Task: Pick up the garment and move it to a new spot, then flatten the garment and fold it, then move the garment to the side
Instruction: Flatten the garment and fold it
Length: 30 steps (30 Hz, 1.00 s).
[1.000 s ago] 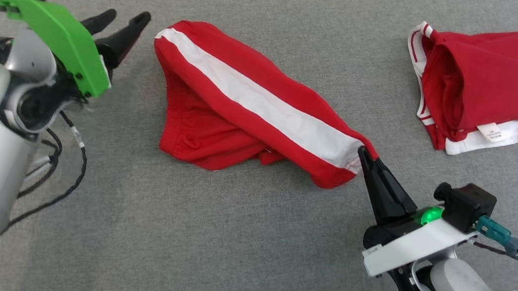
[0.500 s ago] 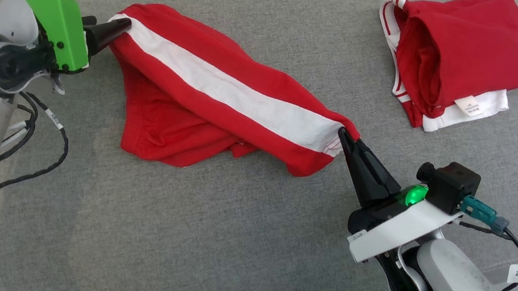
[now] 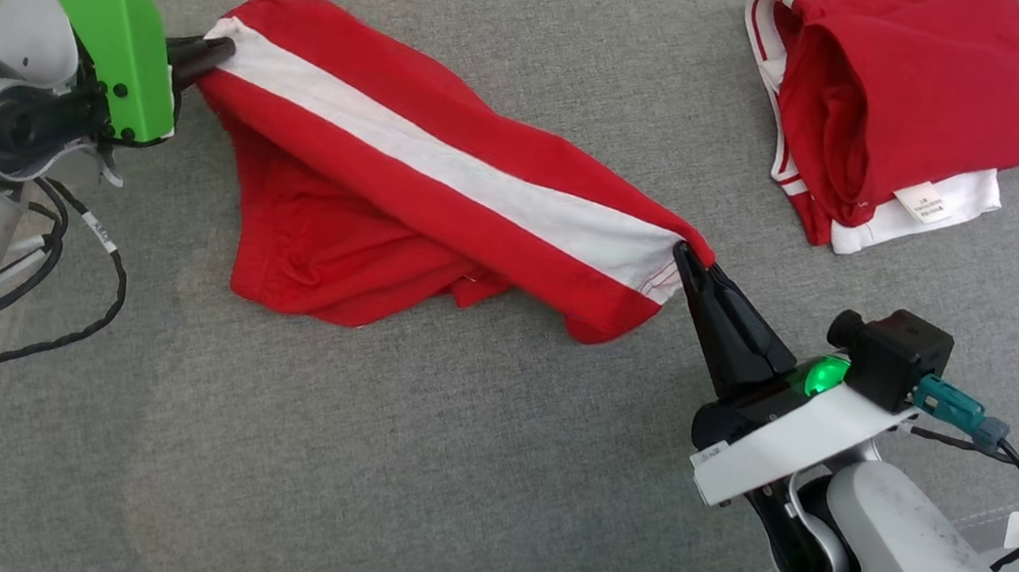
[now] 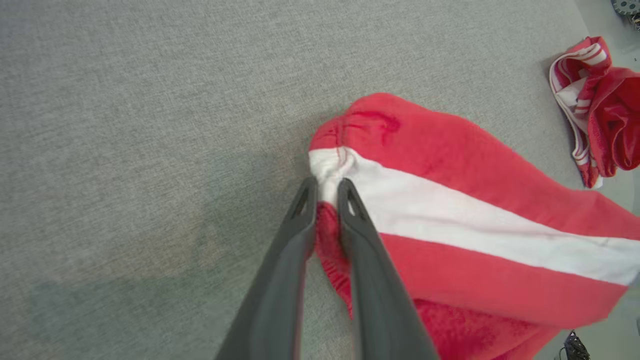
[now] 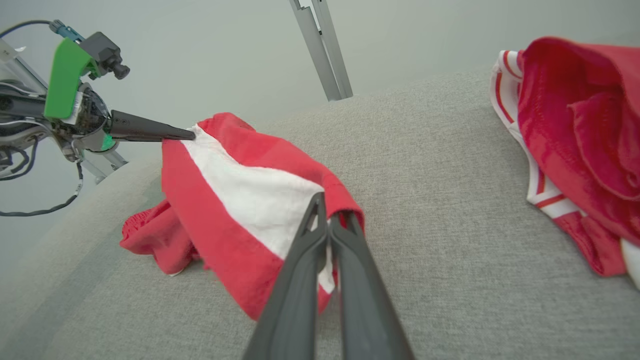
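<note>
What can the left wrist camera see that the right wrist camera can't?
Left wrist view: the left gripper from close up, fingers pinching one end of the red garment with a white stripe. Right wrist view: the right gripper pinching the stripe's other end, the left arm's green plastic bracket and a slanted grey metal post. Both: the striped garment, the folded red-and-white garment and the grey fabric surface.

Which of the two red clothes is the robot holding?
The red garment with the wide white stripe: the left hand and right hand pinch its two ends. The folded red garment with the label lies apart, untouched.
</note>
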{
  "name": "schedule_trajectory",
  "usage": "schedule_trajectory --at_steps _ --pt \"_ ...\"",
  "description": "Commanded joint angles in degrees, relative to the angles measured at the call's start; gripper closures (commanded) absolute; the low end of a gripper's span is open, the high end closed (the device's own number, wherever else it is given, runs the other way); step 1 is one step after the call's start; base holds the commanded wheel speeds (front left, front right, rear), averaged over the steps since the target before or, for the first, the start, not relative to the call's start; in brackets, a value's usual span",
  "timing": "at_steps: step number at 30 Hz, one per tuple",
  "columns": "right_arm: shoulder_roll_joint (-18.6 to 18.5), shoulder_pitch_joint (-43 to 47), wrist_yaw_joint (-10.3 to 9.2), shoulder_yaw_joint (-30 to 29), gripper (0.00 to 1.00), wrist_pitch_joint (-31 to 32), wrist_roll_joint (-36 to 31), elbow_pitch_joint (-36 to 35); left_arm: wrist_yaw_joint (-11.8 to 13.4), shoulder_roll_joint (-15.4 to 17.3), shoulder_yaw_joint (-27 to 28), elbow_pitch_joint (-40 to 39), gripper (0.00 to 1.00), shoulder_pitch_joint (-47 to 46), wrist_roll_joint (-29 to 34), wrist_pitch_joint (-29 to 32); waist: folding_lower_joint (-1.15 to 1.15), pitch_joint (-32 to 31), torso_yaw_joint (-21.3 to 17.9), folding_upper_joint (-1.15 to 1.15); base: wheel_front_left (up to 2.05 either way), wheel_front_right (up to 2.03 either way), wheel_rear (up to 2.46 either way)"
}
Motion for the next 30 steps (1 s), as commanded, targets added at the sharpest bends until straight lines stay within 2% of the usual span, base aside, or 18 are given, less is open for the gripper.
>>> schedule_trajectory --at_steps 1,9,14,22,30 --pt "-0.23 -0.15 0.0 -0.11 1.0 -0.16 0.36 0.23 -0.16 0.3 -0.22 -0.2 1.0 0.14 -0.43 -0.42 0.0 -0.22 0.25 0.0 0.0 0.0 0.0" --pt "-1.47 -1.25 0.0 -0.57 1.0 -0.16 0.52 0.59 -0.17 0.14 -1.31 -2.43 1.0 0.1 -3.55 -3.17 0.0 -1.8 1.63 0.0 0.0 0.0 0.0" --pt "-3.98 -3.8 0.0 -0.7 1.0 -0.16 1.05 -0.23 -0.17 0.39 -1.53 -4.33 1.0 -1.44 -4.62 -7.31 0.0 -3.8 2.75 0.0 0.0 0.0 0.0" --pt "-10.54 -15.73 0.0 -0.21 1.0 0.69 3.15 -0.52 -0.17 -1.08 -1.28 -7.82 1.0 -3.85 -6.41 -15.91 0.0 -9.28 5.29 0.0 0.0 0.0 0.0" --pt "-11.98 -26.55 -0.01 -2.27 1.0 0.99 0.69 2.42 -0.17 -3.03 -0.97 -9.47 1.0 -4.26 -5.73 -27.94 0.0 -15.56 8.95 0.0 0.0 0.0 0.0"
